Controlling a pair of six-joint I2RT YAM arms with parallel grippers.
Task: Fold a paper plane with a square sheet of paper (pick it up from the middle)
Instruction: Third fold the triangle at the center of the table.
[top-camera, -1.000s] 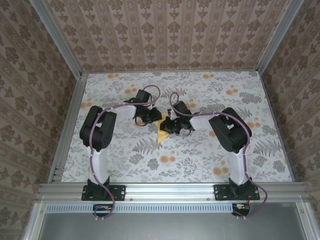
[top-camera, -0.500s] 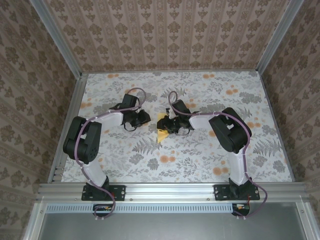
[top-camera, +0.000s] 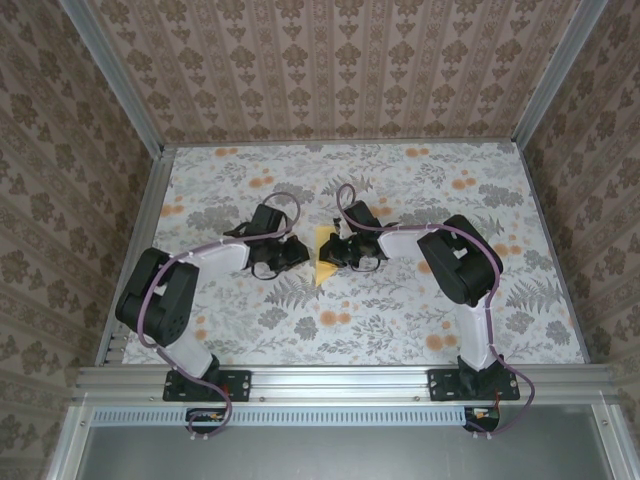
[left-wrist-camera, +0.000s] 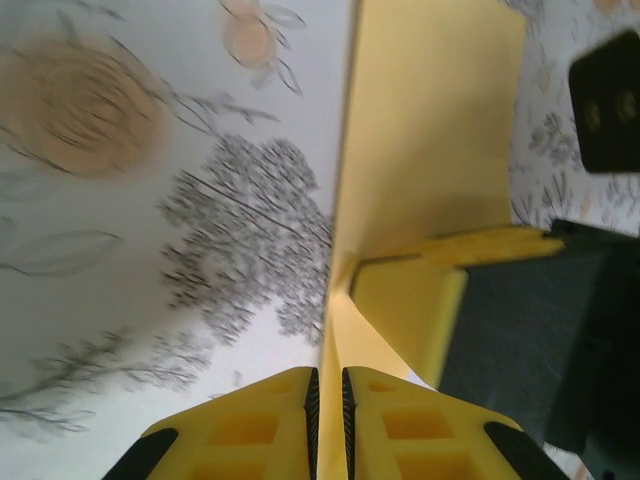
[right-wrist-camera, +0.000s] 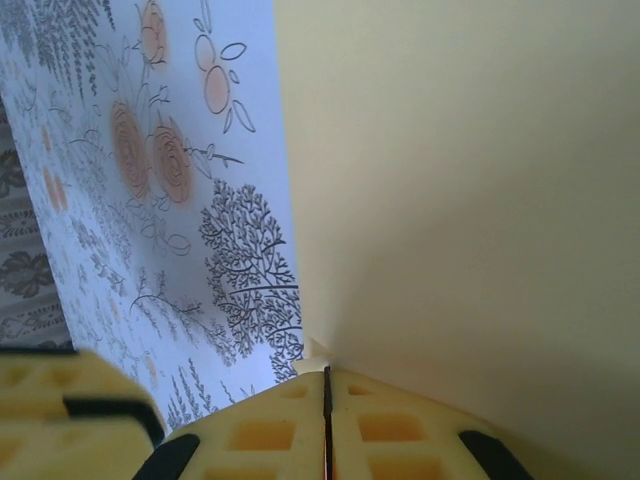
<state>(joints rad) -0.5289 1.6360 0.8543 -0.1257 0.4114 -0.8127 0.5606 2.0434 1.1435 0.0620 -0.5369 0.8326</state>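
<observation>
The yellow sheet of paper (top-camera: 323, 268), creased and partly standing on edge, sits mid-table between both grippers. Whether it has a paper plane's shape I cannot tell. My left gripper (top-camera: 297, 256) comes in from the left. In the left wrist view it (left-wrist-camera: 327, 372) is slightly open over a thin edge of the paper (left-wrist-camera: 430, 150), which rises away from the pads. My right gripper (top-camera: 331, 249) meets the sheet from the right. Its jaws (right-wrist-camera: 326, 370) are shut, with a small corner of the paper (right-wrist-camera: 480, 200) pinched at the tips. The right gripper's finger (left-wrist-camera: 405, 310) shows beside the fold.
The table wears a grey floral cloth (top-camera: 400, 310) with orange flower prints. Aluminium rails (top-camera: 340, 375) frame it, and patterned walls (top-camera: 330, 70) close three sides. The left elbow (top-camera: 155, 295) juts out near the left rail; the right elbow (top-camera: 460, 260) stands right of centre.
The left arm pulled its gripper away to the left, then brought it back against the paper's left side; its elbow swung out left. The right gripper stayed at the paper.
</observation>
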